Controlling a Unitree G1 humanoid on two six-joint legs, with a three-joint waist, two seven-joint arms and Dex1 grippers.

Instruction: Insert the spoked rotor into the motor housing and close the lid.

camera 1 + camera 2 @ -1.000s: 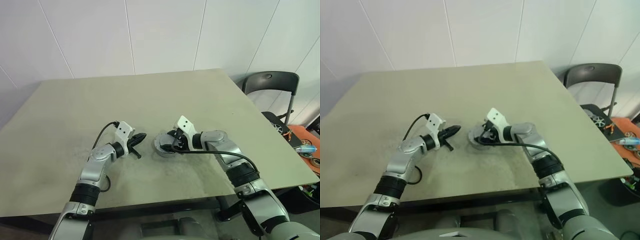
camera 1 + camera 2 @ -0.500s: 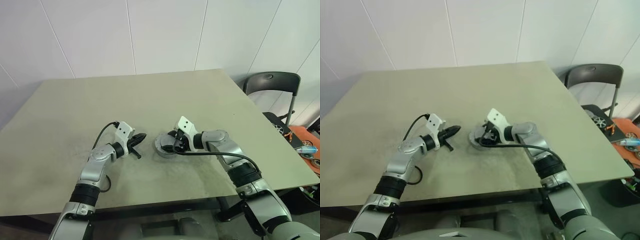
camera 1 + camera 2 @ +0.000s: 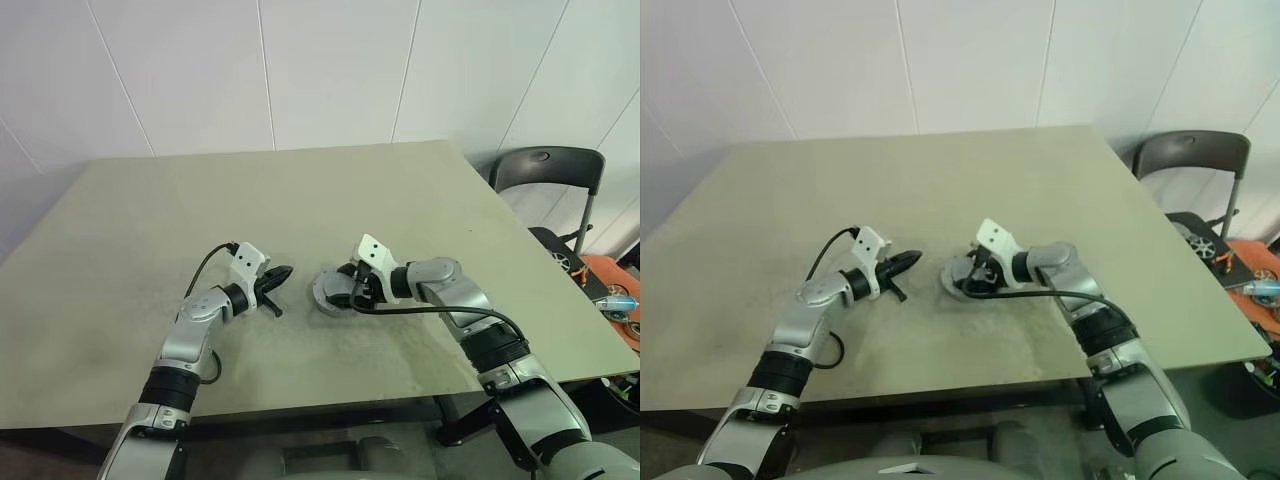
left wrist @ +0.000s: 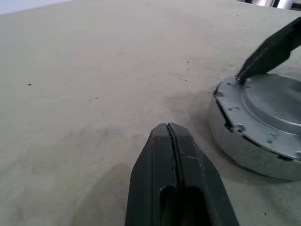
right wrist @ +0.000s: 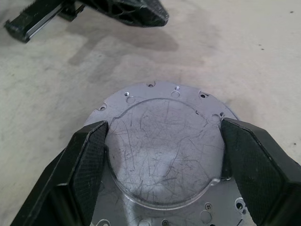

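On the beige table (image 3: 420, 220) sits a round silver-grey assembly, the lid (image 5: 164, 150), lying flat on top of a low metal body whose side wall (image 4: 244, 150) shows in the left wrist view. The lid has a raised, scratched central disc and an outer flange with small holes around its rim. Whether the motor housing with its coils lies beneath cannot be told, since the lid covers whatever is under it, and the spoked rotor cannot be made out either. The right hand (image 5: 163, 155) reaches in from the robot's right and points down at the assembly, its two black fingers (image 5: 87, 160) spread wide, one on each side of the raised central disc and pressed against its edge, so the hand grips the lid across that disc. In the left wrist view one of these fingers touches the top of the lid near the rim. The left hand (image 4: 170, 141) is closed, its two fingers pressed together with only a thin seam between them, and it holds nothing. It hovers just above the table, just beside the assembly on the robot's left, pointing toward it without touching it. Beyond the table's far right corner stands a dark chair (image 3: 545, 170) against the white panelled wall (image 3: 330, 70).
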